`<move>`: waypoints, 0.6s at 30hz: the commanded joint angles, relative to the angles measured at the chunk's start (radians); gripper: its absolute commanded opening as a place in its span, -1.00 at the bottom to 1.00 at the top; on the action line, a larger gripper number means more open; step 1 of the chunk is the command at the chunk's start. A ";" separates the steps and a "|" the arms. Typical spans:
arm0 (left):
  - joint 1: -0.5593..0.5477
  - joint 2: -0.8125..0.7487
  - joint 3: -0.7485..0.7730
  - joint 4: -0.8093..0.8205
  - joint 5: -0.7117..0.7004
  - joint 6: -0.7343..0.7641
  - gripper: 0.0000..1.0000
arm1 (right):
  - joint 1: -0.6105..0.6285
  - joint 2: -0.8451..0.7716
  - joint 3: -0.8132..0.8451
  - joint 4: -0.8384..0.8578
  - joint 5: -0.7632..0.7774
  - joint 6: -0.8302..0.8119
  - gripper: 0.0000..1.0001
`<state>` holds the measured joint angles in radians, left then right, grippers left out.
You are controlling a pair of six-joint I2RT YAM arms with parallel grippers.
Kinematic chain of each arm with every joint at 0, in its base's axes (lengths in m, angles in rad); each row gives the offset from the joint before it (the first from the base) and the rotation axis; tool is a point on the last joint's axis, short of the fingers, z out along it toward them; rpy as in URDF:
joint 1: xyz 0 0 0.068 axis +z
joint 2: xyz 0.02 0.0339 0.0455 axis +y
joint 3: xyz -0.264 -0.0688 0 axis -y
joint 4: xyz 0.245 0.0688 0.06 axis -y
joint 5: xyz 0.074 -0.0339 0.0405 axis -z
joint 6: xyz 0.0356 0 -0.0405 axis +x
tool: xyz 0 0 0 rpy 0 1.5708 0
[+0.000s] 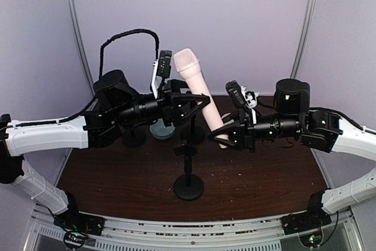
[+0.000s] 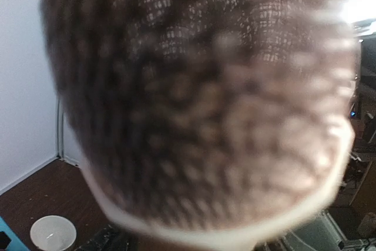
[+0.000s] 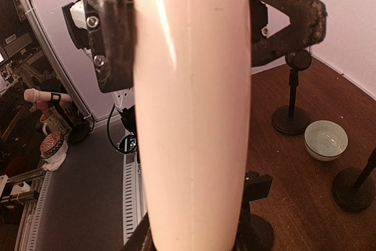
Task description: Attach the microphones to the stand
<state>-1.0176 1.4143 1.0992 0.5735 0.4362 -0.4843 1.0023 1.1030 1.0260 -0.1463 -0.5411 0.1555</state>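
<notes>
Above the stand (image 1: 188, 171), the right pincer (image 1: 225, 138) clamps the tilted cream-beige microphone (image 1: 197, 83), whose blurred head fills the wrist view of the left pincer (image 1: 201, 109), so I cannot tell its state.

Robotics lab, pale enclosure walls (image 1: 235, 22), slotted metal rail (image 1: 188, 231), wooden table (image 1: 264, 174), cluttered benches (image 3: 17, 57) beyond

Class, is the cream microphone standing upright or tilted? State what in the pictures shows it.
Tilted. In the top view the cream microphone leans, mesh head up left, handle down right.
</notes>
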 commanded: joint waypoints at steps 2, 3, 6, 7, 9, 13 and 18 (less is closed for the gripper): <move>0.008 -0.132 -0.062 -0.276 -0.142 0.237 0.40 | -0.011 -0.099 -0.029 0.013 0.011 -0.019 -1.00; 0.008 -0.158 -0.082 -0.326 -0.151 0.273 0.41 | -0.014 -0.115 -0.047 0.008 0.016 -0.019 -1.00; 0.008 -0.229 -0.142 -0.438 -0.164 0.377 0.42 | -0.018 -0.170 -0.107 -0.013 0.033 -0.020 -1.00; 0.008 -0.255 -0.153 -0.480 -0.173 0.402 0.44 | -0.019 -0.190 -0.126 -0.022 0.039 -0.019 -1.00; 0.010 -0.278 -0.163 -0.562 -0.198 0.448 0.49 | -0.018 -0.224 -0.164 -0.042 0.053 -0.014 -1.00; 0.026 -0.284 -0.165 -0.682 -0.254 0.475 0.50 | -0.018 -0.281 -0.226 -0.084 0.081 -0.010 -1.00; 0.040 -0.268 -0.205 -0.730 -0.246 0.492 0.48 | -0.019 -0.330 -0.273 -0.114 0.121 -0.010 -1.00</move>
<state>-0.9920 1.1389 0.9207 -0.0795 0.2104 -0.0441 0.9878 0.8139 0.7750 -0.2432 -0.4721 0.1524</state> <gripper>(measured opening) 0.749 0.317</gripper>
